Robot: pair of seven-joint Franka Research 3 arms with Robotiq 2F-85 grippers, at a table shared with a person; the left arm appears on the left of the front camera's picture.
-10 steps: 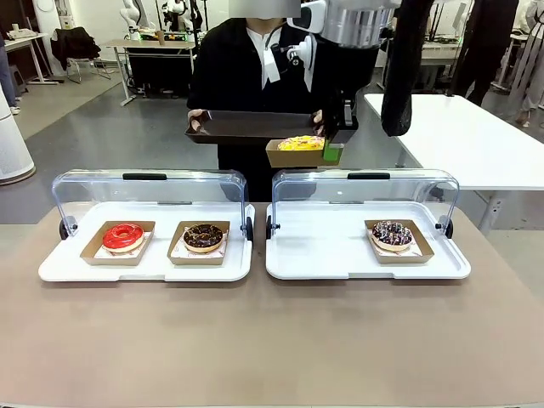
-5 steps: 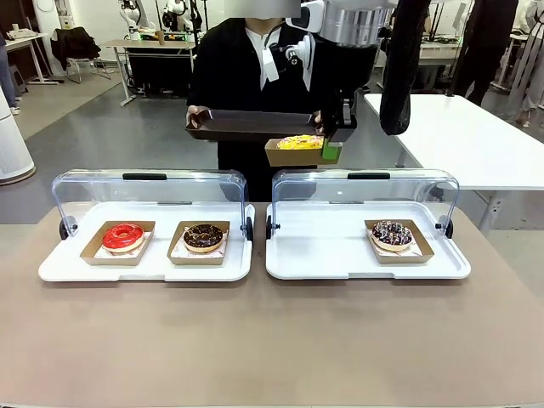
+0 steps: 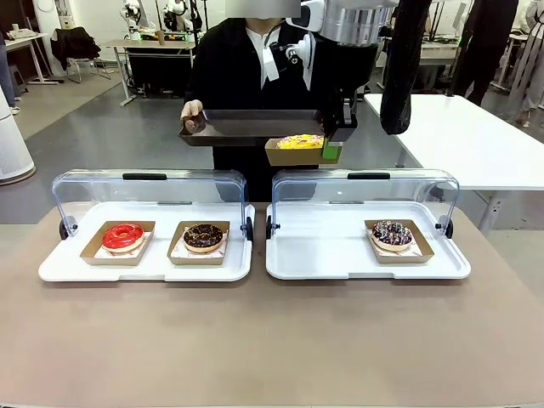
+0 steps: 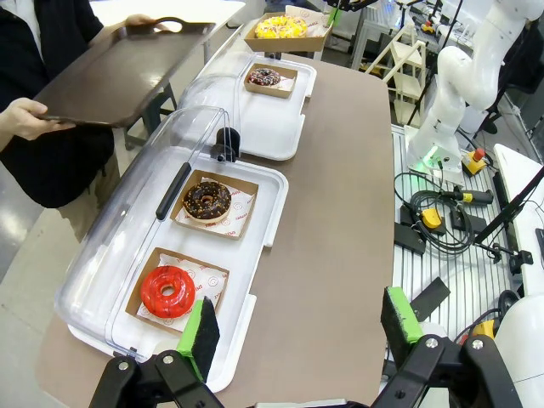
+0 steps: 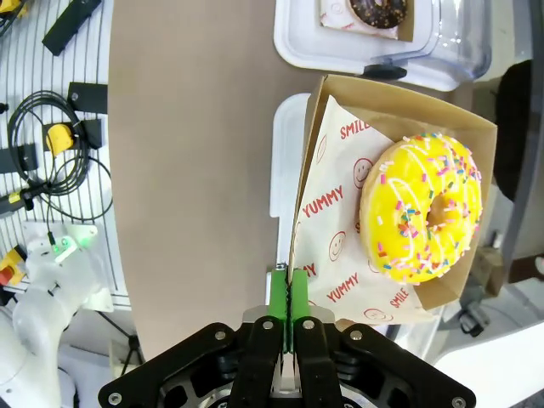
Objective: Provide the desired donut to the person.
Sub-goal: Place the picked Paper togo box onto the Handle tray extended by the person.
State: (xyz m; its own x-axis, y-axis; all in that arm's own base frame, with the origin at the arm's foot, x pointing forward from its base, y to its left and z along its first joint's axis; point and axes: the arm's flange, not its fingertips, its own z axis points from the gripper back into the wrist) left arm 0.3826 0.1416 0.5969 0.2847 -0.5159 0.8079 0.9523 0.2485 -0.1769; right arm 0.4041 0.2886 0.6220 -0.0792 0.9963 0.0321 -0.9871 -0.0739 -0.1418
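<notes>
The yellow sprinkled donut point(image 3: 299, 142) lies in a cardboard tray point(image 3: 280, 155) held in the air behind the display cases. My right gripper point(image 3: 328, 150) is shut on that tray's right edge. In the right wrist view the fingers point(image 5: 289, 299) pinch the cardboard wall, with the yellow donut point(image 5: 425, 219) beyond them on printed paper. The person point(image 3: 246, 68) in a black jacket holds a dark brown tray point(image 3: 251, 126) level, just above and left of the donut. My left gripper point(image 4: 299, 321) is open above the table's left end, with nothing between its fingers.
Two white display trays point(image 3: 323, 255) with raised clear lids point(image 3: 144, 183) sit side by side. The left one holds a red donut point(image 3: 124, 236) and a chocolate donut point(image 3: 203, 236); the right one holds a chocolate sprinkled donut point(image 3: 392, 233). Bare brown table lies in front.
The person's brown tray has shifted a little to the left. The yellow donut and my right gripper have not moved. The left gripper's state is unchanged.
</notes>
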